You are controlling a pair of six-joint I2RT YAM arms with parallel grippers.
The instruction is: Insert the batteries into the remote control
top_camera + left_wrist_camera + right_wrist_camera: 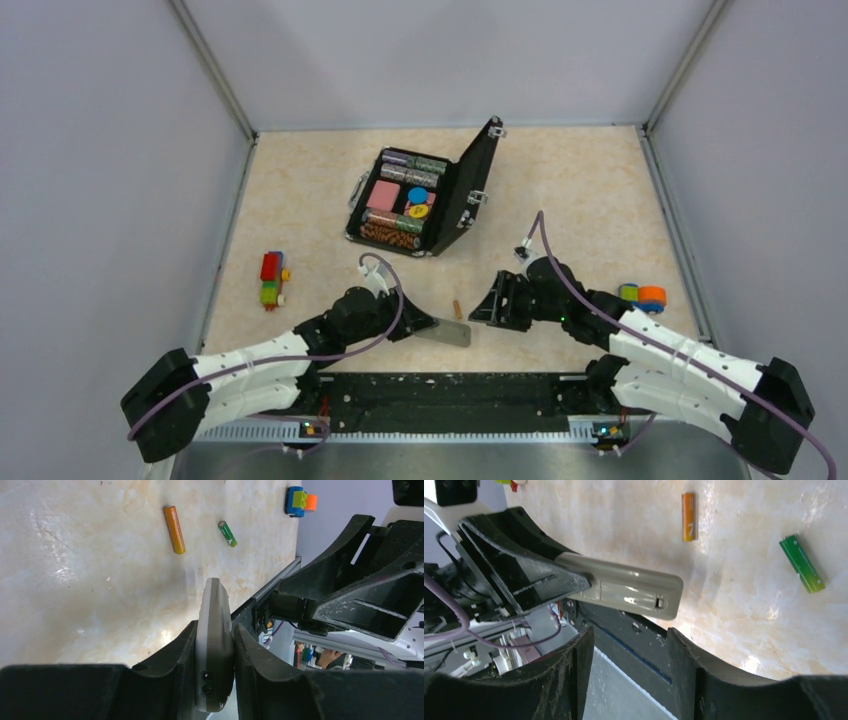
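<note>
My left gripper point(426, 324) is shut on the remote control point(450, 334), a slim white body with a grey back, held on edge just above the table by one end point(215, 635). In the right wrist view its grey back point(634, 591) with the closed battery cover faces the camera. The orange-brown battery point(174, 529) and the green battery point(227, 533) lie loose on the table beyond the remote, apart from each other. The orange one also shows in the top view point(458, 308). My right gripper point(482, 312) is open and empty point(631, 667), just right of the remote's free end.
An open black hinged case point(470, 190) with striped chip rolls stands at the back centre. A multicoloured block toy point(272, 279) lies at the left, and another blue, green and orange toy point(645, 296) at the right. A black rail point(450, 390) runs along the near edge.
</note>
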